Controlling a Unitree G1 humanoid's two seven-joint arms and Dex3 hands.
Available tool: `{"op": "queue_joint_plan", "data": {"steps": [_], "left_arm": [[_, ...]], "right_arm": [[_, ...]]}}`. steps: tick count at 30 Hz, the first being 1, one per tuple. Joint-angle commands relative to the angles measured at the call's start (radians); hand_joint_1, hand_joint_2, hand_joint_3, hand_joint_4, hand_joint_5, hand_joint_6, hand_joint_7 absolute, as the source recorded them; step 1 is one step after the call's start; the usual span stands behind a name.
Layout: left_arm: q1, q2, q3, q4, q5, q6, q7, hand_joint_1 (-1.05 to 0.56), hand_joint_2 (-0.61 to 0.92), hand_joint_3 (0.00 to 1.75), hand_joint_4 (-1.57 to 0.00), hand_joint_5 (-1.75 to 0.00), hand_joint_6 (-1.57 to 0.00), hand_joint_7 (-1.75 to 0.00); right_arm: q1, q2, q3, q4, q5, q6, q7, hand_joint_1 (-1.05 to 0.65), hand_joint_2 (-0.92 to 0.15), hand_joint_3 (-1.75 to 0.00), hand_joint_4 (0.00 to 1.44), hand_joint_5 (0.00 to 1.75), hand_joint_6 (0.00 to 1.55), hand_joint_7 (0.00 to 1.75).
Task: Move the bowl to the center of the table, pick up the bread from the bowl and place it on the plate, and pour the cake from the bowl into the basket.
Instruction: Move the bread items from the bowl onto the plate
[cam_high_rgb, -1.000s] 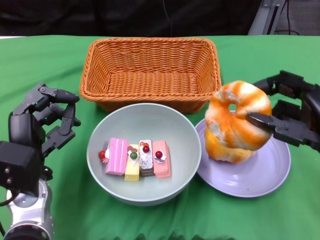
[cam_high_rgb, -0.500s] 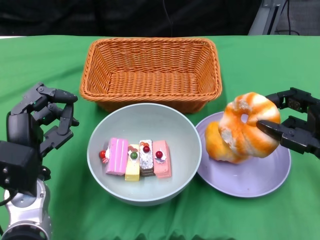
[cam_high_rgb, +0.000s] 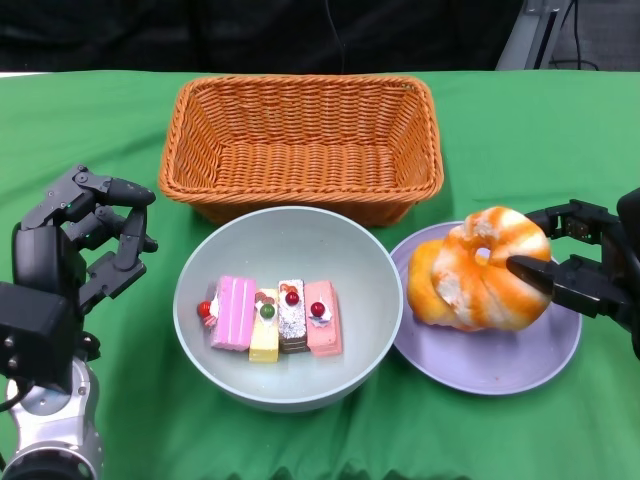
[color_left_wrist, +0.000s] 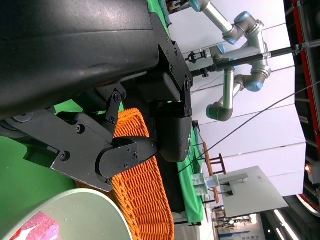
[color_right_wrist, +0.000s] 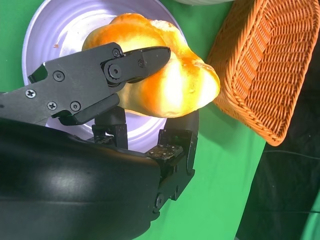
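Right hand (cam_high_rgb: 585, 265), fingers pinching the orange-white twisted bread (cam_high_rgb: 480, 270), has lowered it onto the lilac round plate (cam_high_rgb: 500, 355) — release next; left hand (cam_high_rgb: 85, 240) idle, fingers closed.

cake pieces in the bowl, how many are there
4, side by side in the bowl: pink cake, yellow cake, dark cake, salmon cake. None looks hidden.

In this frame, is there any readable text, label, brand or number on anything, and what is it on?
None can be read.
The basket, bowl, plate, bread and cake pieces carry no writing.
The left hand and right hand show only screws, no markings.
In the left wrist view, background equipment shows no legible lettering.
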Motion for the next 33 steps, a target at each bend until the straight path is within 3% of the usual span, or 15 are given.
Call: {"op": "queue_joint_plan", "data": {"steps": [1, 8, 13, 16, 18, 21, 23, 24, 33], "left_arm": [[0.002, 0.017, 0.006, -0.002, -0.008, -0.012, -0.014, -0.16, 0.72, 0.78, -0.84, -1.48, -0.85, -1.13], [0.002, 0.018, 0.005, -0.001, 0.0, -0.009, 0.0, -0.17, 0.72, 0.78, -0.85, -1.48, -0.87, -1.12], [0.002, 0.015, 0.009, -0.001, -0.015, -0.004, -0.02, -0.16, 0.71, 0.8, -0.85, -1.48, -0.87, -1.12], [0.003, 0.015, 0.008, -0.001, -0.014, -0.002, -0.018, -0.16, 0.7, 0.81, -0.85, -1.48, -0.87, -1.12], [0.004, 0.016, 0.006, -0.001, -0.009, -0.003, -0.013, -0.16, 0.7, 0.81, -0.85, -1.48, -0.87, -1.11], [0.006, 0.016, 0.005, -0.001, -0.007, -0.007, -0.011, -0.16, 0.7, 0.82, -0.85, -1.47, -0.86, -1.12], [0.006, 0.015, 0.005, -0.002, -0.009, -0.007, -0.013, -0.16, 0.7, 0.81, -0.85, -1.48, -0.86, -1.13], [0.006, 0.015, 0.005, -0.002, -0.009, -0.006, -0.014, -0.16, 0.7, 0.81, -0.85, -1.47, -0.86, -1.13], [0.005, 0.014, 0.007, 0.001, -0.014, -0.008, -0.022, -0.16, 0.72, 0.77, -0.85, -1.47, -0.86, -1.12]], "right_arm": [[-0.008, -0.012, 0.014, 0.033, -0.027, -0.044, -0.026, -0.12, -0.92, -0.21, 0.48, 1.55, 0.56, 1.1], [-0.009, -0.027, 0.052, 0.091, -0.083, -0.144, -0.044, -0.15, -0.92, -0.17, 0.57, 1.45, 0.62, 0.97], [-0.003, -0.029, 0.078, 0.091, -0.14, -0.167, -0.081, -0.18, -0.92, -0.16, 0.68, 1.2, 0.74, 0.66], [0.003, -0.024, 0.085, 0.082, -0.165, -0.176, -0.109, -0.16, -0.92, -0.18, 0.71, 0.93, 0.83, 0.42], [0.009, -0.017, 0.088, 0.068, -0.176, -0.171, -0.125, -0.16, -0.92, -0.18, 0.72, 0.87, 0.85, 0.36], [0.022, -0.014, 0.102, 0.045, -0.205, -0.178, -0.153, -0.11, -0.92, -0.2, 0.72, 0.44, 0.79, 0.1], [0.029, -0.014, 0.109, 0.038, -0.216, -0.19, -0.161, -0.11, -0.92, -0.2, 0.73, 0.3, 0.76, 0.04], [0.033, -0.014, 0.113, 0.034, -0.222, -0.2, -0.167, -0.1, -0.92, -0.19, 0.65, 0.21, 0.68, 0.02], [0.043, -0.02, 0.133, 0.033, -0.261, -0.235, -0.198, -0.13, -0.92, -0.17, 0.54, 0.09, 0.54, 0.0]]}}
